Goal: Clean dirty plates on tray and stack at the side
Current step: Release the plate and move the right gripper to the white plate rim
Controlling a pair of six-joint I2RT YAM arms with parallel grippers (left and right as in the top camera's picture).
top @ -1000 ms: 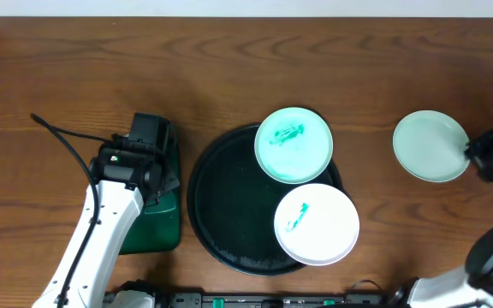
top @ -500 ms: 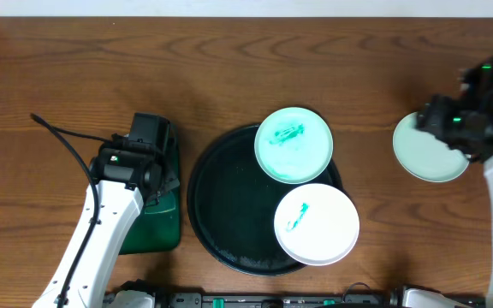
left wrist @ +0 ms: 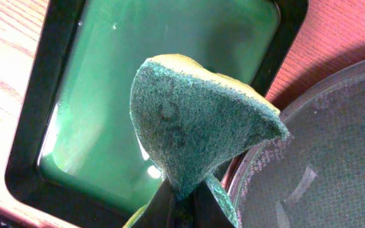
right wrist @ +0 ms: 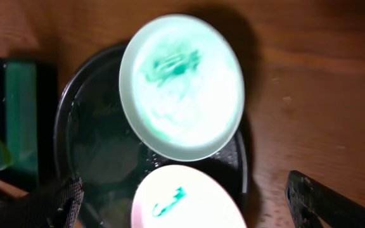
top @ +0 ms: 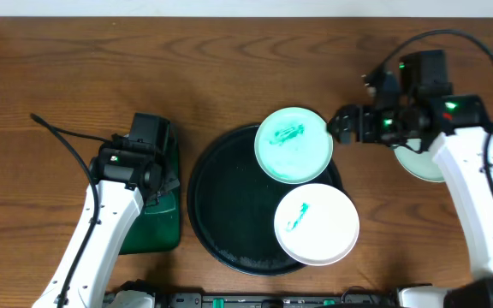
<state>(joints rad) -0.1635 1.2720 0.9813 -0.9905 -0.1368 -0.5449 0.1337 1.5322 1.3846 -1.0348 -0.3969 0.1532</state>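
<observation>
right pincer moved beside smeared mint plate, wide apart, empty | left pincer clamps sponge

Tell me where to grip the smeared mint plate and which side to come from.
Grip the mint plate by its right-hand rim, where it overhangs the black tray and looks raised off the table. Come in low from the right, where the open right gripper hovers; the white plate crowds its near edge.
</observation>
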